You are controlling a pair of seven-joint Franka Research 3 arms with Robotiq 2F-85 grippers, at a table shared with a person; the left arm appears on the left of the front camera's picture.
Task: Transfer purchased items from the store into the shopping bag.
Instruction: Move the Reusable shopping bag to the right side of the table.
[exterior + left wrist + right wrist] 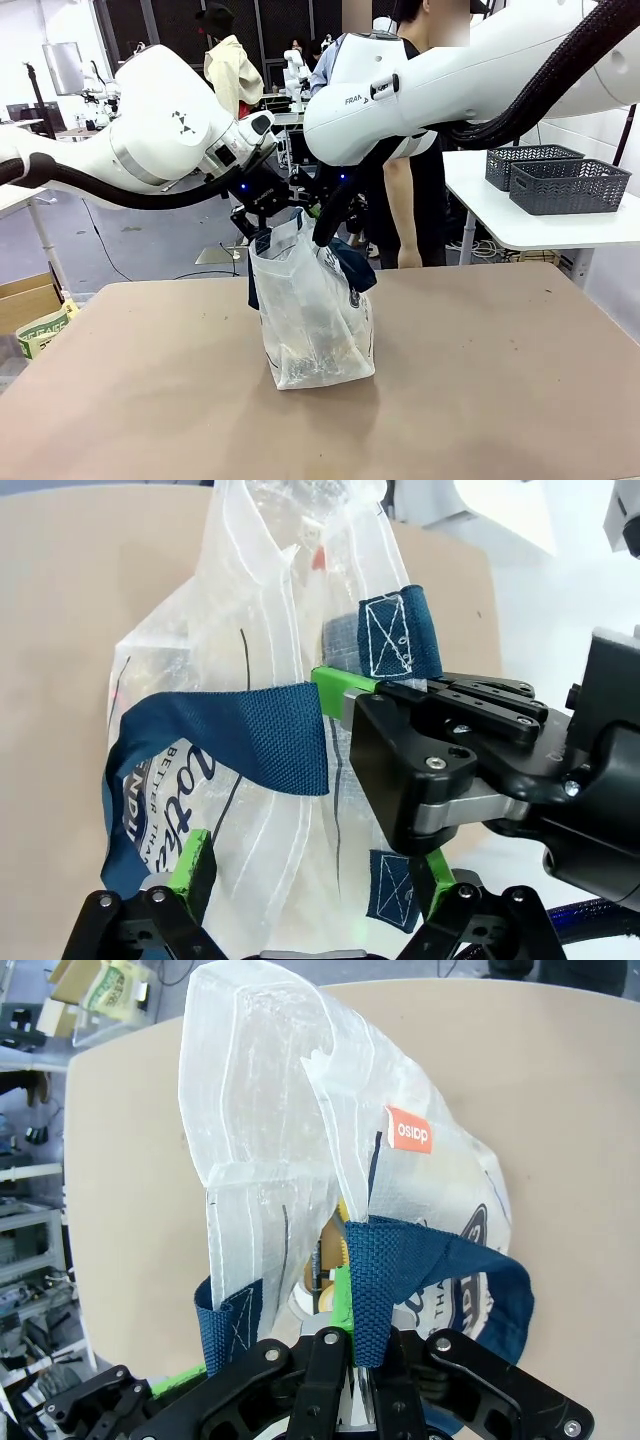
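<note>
Shopping bag [315, 320]: stands upright on the table [500, 380], about midway between its left and right edges and nearer the far edge than the near one.
Right gripper [350, 1300]: clamped tight on one navy handle strap [385, 1260] at the bag's mouth, with the strap pinched between its green pads.
Left gripper [312, 872]: jaws spread wide with nothing in them, poised over the other side of the bag's mouth, just beside the right gripper.
Bag contents: something yellowish-brown [330, 1250] shows through the opening; I cannot tell what it is.
Orange tag [407, 1130]: sewn at the top edge of the bag's clear wall.
Dark grey baskets [570, 185]: two, side by side on a white side table [500, 225] beyond the right edge.
Person [415, 190]: stands behind the far edge.
</note>
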